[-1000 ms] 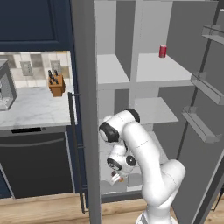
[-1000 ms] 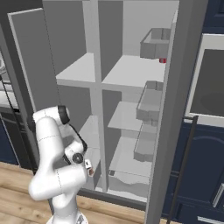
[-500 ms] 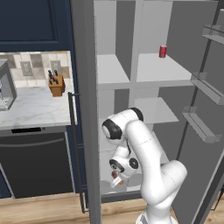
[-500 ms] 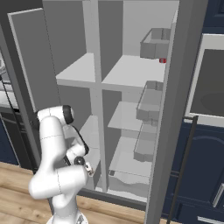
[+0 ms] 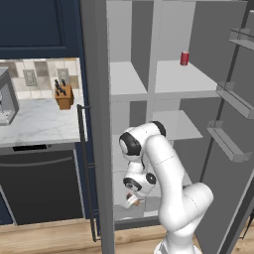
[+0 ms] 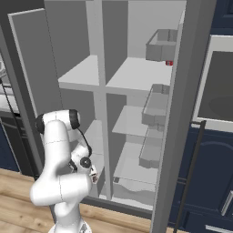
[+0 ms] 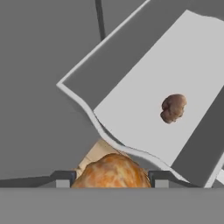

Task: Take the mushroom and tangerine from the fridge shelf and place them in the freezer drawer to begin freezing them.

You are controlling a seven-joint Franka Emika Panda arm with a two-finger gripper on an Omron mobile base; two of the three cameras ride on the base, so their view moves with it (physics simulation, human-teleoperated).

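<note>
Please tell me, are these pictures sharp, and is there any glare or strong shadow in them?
Left base view: sharp, flat even light, no glare on the red can. Right base view: equally clear, only soft shading under the shelves. Hand view: the mushroom in the drawer is a little soft, almost shadowless; the tangerine in the pincer looms large, cut off below.

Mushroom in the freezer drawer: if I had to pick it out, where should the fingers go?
Probably straight down through the open top of the freezer drawer, since its walls block the sides. Close across the mushroom at its narrower width: a lumpy body lying loose on the flat floor.
</note>
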